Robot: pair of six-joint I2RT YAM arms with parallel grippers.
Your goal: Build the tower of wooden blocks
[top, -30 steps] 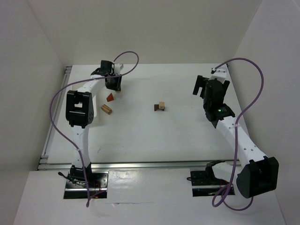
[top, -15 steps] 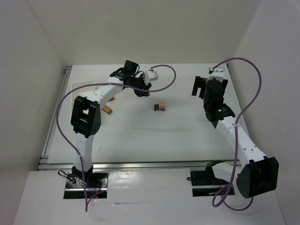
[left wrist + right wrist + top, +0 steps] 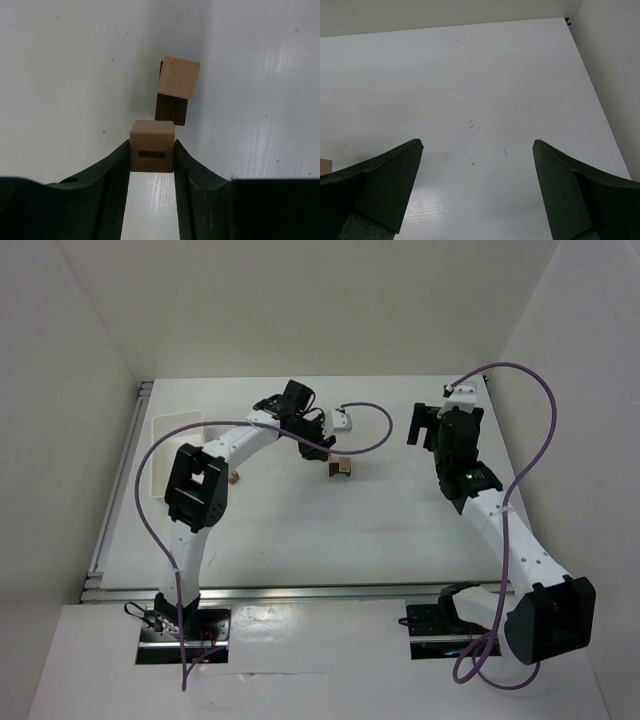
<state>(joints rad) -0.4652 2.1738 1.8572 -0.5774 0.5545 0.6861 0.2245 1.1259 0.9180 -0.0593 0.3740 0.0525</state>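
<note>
A dark brown arch stands mid-table with a light tan cube on top. In the left wrist view the cube sits slightly askew on the arch. My left gripper is just left of this stack, shut on another tan cube that has a dark slot in its face. The held cube is close to the back-left of the arch. Another tan block peeks out beside the left arm. The orange-red roof piece is hidden. My right gripper is open and empty, off to the right of the stack.
A white tray lies at the table's left side, behind the left arm. The right wrist view shows bare white table between its fingers and the right wall at the far right. A purple cable loops above the left gripper.
My left arm has swung right from the back-left of the table to beside the arch stack. The tray is now uncovered and the roof piece is covered by the arm. The right arm barely moved.
</note>
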